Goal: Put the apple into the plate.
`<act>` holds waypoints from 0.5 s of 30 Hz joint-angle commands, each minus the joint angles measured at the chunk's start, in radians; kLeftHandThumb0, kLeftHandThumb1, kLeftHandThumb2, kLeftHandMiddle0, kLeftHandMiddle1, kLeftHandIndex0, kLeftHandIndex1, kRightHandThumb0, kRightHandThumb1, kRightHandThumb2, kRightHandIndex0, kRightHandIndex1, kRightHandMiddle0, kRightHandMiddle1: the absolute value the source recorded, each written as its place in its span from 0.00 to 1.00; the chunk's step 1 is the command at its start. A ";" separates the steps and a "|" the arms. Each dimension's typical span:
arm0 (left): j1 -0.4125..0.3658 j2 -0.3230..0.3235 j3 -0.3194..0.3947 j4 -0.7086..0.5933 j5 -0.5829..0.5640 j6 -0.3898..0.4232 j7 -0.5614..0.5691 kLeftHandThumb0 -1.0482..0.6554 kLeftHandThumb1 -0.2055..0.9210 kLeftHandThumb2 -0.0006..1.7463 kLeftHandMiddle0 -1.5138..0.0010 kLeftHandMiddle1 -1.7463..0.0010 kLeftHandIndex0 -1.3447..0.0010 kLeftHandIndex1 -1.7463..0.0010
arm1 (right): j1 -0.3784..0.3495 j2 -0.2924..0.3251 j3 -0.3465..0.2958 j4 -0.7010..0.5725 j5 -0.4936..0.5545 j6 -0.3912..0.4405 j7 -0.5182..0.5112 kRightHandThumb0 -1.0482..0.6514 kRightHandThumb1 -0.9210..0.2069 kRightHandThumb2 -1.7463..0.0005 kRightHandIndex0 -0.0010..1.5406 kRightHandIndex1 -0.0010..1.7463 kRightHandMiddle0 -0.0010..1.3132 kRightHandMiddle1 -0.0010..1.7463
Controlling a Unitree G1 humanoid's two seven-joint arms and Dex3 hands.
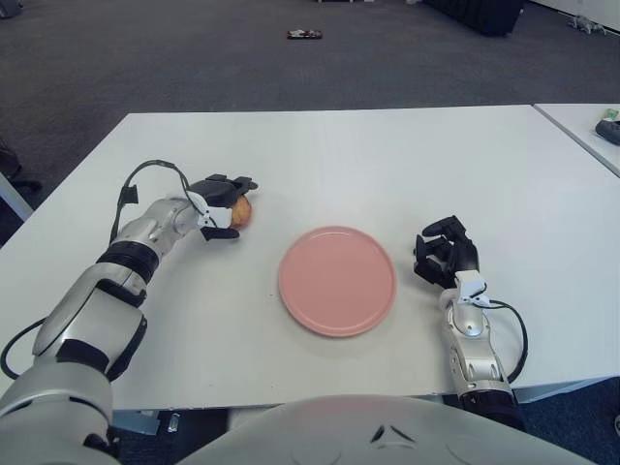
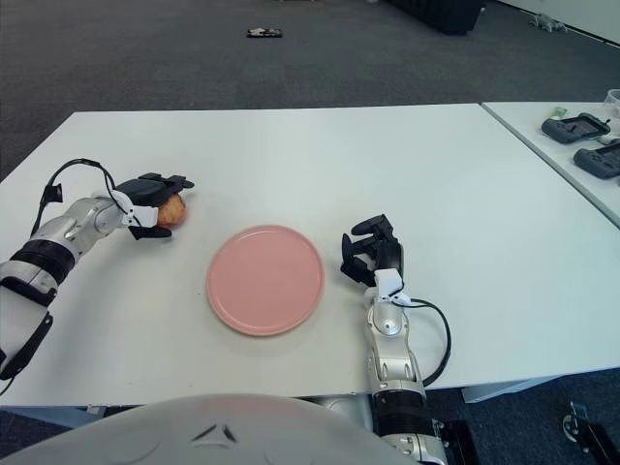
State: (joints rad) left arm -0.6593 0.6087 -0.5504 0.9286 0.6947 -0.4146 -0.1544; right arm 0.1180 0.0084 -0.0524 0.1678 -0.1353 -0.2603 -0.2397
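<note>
Two robot hands in view. Left robot hand [image 1: 225, 205] is wrapped around the apple [image 1: 240, 209]: dark fingers [image 1: 231, 184] arch over the top of it, another finger [image 1: 221, 232] sits under its near side, but it's not yet gripping the apple. Can't tell whether the apple is still touching the surface [image 1: 387, 165] or is just off it. Only the orange-red side facing away from the palm shows, the rest is hidden by the fingers. A black cable [image 1: 145, 174] loops up behind that wrist, and the silver forearm runs back toward the lower left corner. To the right of the left robot hand and a bit nearer the robot sits the pink plate [image 1: 337, 281], flat on the surface, nothing on it, apart from the apple with a clear gap of white surface between them. Right robot hand [image 1: 446, 257] shows just beside the plate's right rim, not touching it, fingers curled in and holding nothing; its forearm points straight back toward the robot body with a cable looped at the wrist. Further out: a second white table [image 2: 572, 145] off to the right of the right robot hand carries a couple of dark devices [image 2: 577, 127], and a small dark object [image 1: 304, 35] lies on the grey carpet well beyond the far edge of the surface.
</note>
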 commanded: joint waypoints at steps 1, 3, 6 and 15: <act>0.056 0.007 -0.051 0.021 0.044 -0.016 -0.062 0.14 0.51 0.57 1.00 0.43 1.00 0.39 | 0.006 -0.009 -0.017 0.003 0.005 0.005 -0.001 0.38 0.31 0.43 0.41 0.85 0.31 1.00; 0.055 0.011 -0.055 0.019 0.043 -0.025 -0.066 0.15 0.46 0.60 1.00 0.28 1.00 0.29 | 0.006 -0.010 -0.018 0.003 0.006 0.007 0.000 0.38 0.31 0.43 0.41 0.85 0.31 1.00; 0.054 0.012 -0.056 0.019 0.036 -0.032 -0.075 0.20 0.38 0.67 1.00 0.10 1.00 0.11 | 0.006 -0.010 -0.019 0.002 0.007 0.012 0.001 0.38 0.31 0.43 0.41 0.85 0.31 1.00; 0.074 0.003 -0.024 0.020 -0.006 -0.014 -0.067 0.30 0.30 0.74 0.78 0.00 0.84 0.00 | 0.004 -0.009 -0.023 0.010 0.010 -0.002 0.000 0.38 0.31 0.42 0.41 0.85 0.31 1.00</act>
State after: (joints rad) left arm -0.6557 0.6172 -0.5569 0.9184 0.6754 -0.4469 -0.1700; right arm 0.1186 0.0083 -0.0592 0.1679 -0.1318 -0.2623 -0.2392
